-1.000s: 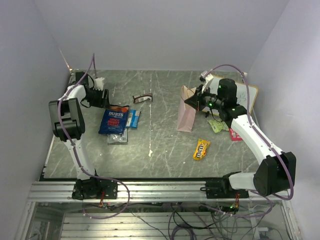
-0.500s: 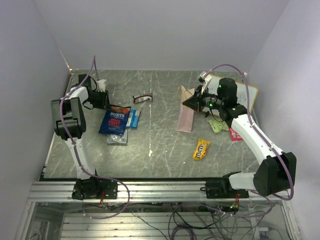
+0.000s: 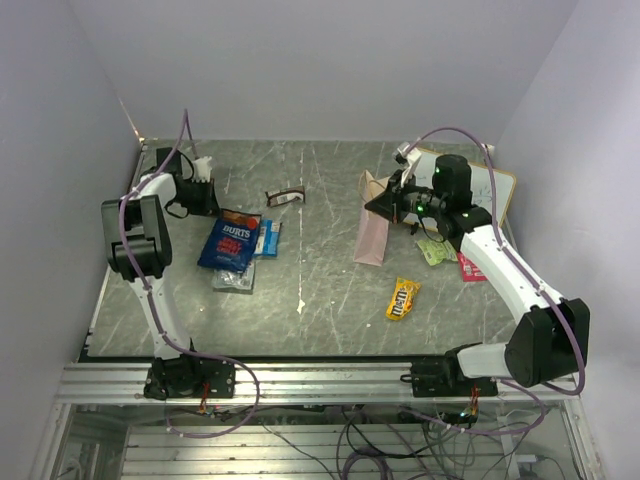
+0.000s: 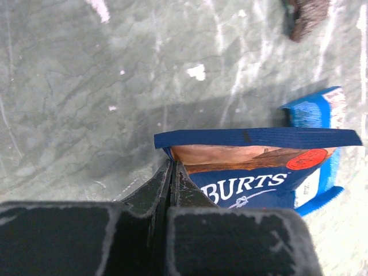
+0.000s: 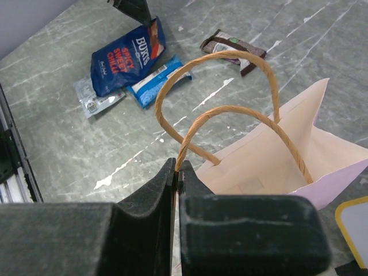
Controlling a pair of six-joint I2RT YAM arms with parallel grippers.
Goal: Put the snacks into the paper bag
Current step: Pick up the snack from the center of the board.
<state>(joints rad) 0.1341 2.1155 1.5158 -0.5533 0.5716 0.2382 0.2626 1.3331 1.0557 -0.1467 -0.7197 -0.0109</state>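
- Top external view, nearest the arm bases: the yellow M&M's packet [image 3: 403, 298] lies loose on the bench [image 3: 330, 320], and the silver-grey packet [image 3: 233, 277] is well apart to its left; neither is bagged yet
- Next back, the left claw [image 4: 171, 165] is closed tight and appears to pinch a corner of the dark blue chip bag [image 4: 253, 172] just under its seal, likely to lift it away from the blue-white packet [image 3: 267, 237] that touches it
- On the right, the light green packet [image 3: 435, 250] and the pink-red packet [image 3: 470, 268] lie near the paper bag [image 3: 372, 235], under the right arm
- The right claw [image 5: 175, 168] is clamped on one paper handle [image 5: 230, 108], seemingly to keep the bag standing with its mouth open for the drop
- Farthest back, the brown bar [image 3: 285, 197] lies alone
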